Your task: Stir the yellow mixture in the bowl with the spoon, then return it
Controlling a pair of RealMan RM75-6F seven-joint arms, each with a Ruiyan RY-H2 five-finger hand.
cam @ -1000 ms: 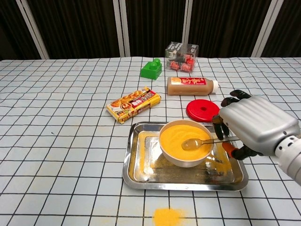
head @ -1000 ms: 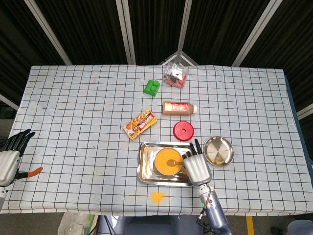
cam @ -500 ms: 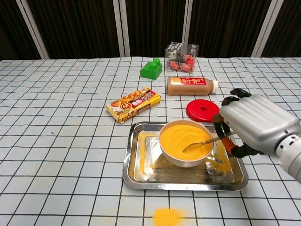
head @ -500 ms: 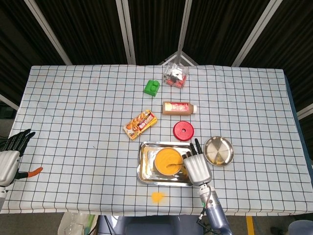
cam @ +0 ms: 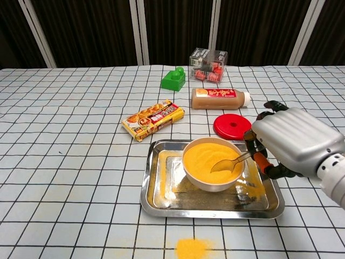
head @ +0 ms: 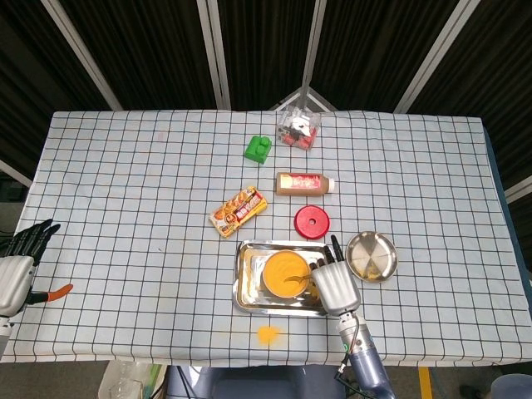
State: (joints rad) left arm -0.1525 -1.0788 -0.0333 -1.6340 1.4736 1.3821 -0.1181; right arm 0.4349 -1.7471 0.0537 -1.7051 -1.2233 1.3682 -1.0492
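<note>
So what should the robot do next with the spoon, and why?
Probably sweep the spoon around through the yellow mixture. The right hand holds its handle, and its tip sits dipped near the middle of the bowl, so the mixture lies all around it.

you've tilted the spoon (cam: 230, 161) steeper: its handle end has risen in your right hand (cam: 291, 143), and its tip has stayed near the middle of the bowl (cam: 213, 163), digging into the yellow mixture (cam: 202, 155).
</note>
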